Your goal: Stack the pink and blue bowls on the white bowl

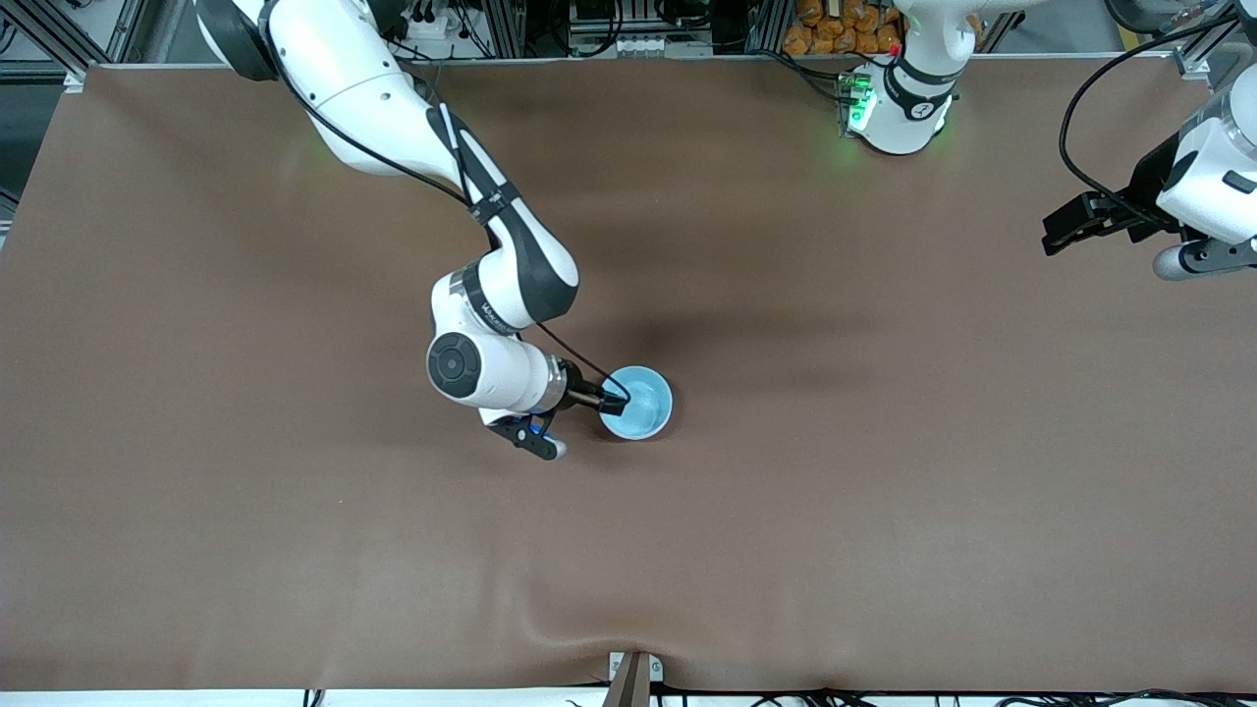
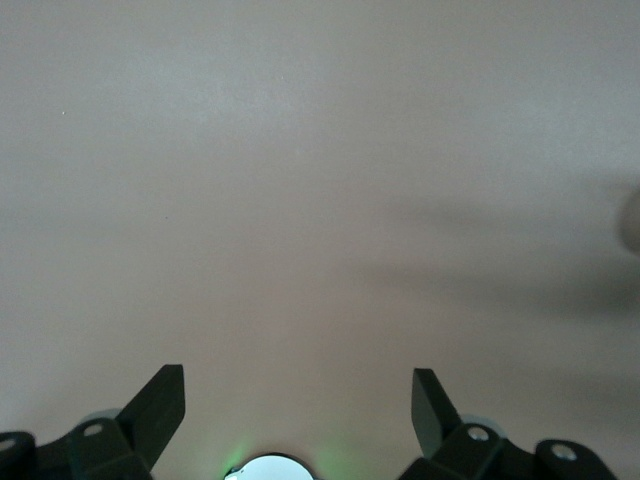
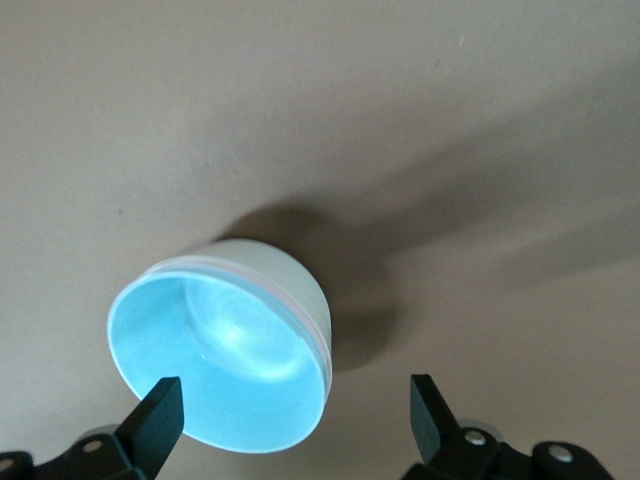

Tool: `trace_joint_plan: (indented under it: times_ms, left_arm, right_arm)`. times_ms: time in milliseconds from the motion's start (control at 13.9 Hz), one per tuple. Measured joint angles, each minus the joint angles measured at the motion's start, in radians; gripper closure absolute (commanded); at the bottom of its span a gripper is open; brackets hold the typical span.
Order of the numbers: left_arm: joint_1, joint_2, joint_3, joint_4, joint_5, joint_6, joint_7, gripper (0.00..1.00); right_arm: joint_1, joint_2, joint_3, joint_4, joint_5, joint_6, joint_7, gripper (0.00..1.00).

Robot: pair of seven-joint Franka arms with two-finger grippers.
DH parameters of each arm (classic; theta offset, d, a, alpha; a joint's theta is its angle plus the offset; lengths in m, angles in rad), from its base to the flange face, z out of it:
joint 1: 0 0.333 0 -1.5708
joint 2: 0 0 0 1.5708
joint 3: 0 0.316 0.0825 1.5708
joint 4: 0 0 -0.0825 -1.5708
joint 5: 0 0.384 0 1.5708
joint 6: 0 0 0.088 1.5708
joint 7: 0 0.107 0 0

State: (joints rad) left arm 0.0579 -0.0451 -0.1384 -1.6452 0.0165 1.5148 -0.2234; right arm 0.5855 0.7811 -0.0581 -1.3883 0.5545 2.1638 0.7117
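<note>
One stack of bowls stands mid-table. The blue bowl (image 1: 643,403) is on top, its sky-blue inside facing up (image 3: 225,360). Under its rim shows a thin pale pink edge of the pink bowl (image 3: 300,305). The white bowl (image 3: 265,268) forms the outer wall at the bottom. My right gripper (image 1: 611,401) is open and empty, low at the stack's rim on the side toward the right arm's end. In the right wrist view (image 3: 293,410) one finger (image 3: 160,415) is over the blue inside and the other is over bare table. My left gripper (image 1: 1059,231) waits, open (image 2: 298,400) and empty, above bare table at the left arm's end.
The brown table cloth (image 1: 884,491) has a raised wrinkle near the front edge (image 1: 589,614). The left arm's base (image 1: 899,108) with a green light stands at the table's back edge. Orange items (image 1: 845,25) lie off the table past that edge.
</note>
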Motion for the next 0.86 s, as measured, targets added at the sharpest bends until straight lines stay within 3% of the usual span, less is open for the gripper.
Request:
trace_joint_plan:
  times_ms: [216, 504, 864]
  left_arm:
    - [0.0, -0.002, 0.0, 0.0, 0.0, 0.0, 0.0, 0.0]
    - [0.0, -0.003, 0.0, 0.0, 0.0, 0.002, 0.0, 0.0]
    - [0.0, -0.005, 0.0, 0.0, 0.0, 0.009, 0.0, 0.0]
  right_arm:
    - [-0.069, -0.034, -0.004, 0.011, -0.072, -0.103, -0.045, 0.0]
    - [-0.168, -0.127, -0.008, 0.015, -0.182, -0.305, -0.255, 0.0]
    - [-0.427, -0.285, -0.017, -0.038, -0.274, -0.447, -0.669, 0.0]
